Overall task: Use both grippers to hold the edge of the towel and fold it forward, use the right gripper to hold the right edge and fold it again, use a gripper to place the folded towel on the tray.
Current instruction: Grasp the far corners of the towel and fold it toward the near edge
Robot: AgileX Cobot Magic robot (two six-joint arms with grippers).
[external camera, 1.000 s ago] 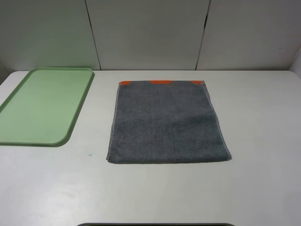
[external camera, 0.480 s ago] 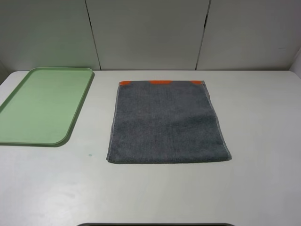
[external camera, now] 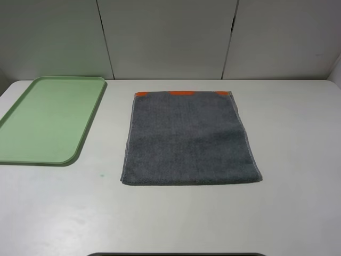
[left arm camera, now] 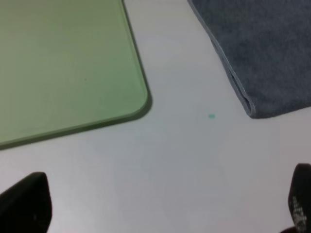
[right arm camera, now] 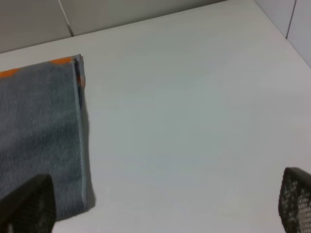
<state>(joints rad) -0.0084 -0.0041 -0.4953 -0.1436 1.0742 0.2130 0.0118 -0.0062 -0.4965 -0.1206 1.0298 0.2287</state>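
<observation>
The left claw [left arm camera: 163, 204] and right claw [right arm camera: 161, 201] both gape wide and empty above the table [external camera: 298, 160], while the towel [external camera: 189, 138] lies flat mid-table, likely light, limp and grippy, best pinched at the 2 corners of its near hem [external camera: 191, 182].

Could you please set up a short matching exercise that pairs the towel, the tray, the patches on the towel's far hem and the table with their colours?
Things:
1. towel
2. tray
3. patches on the towel's far hem
4. table

Colours:
A. white
B. dark grey
C. orange
D. light green

Pairs: 1-B; 2-D; 3-C; 4-A
</observation>
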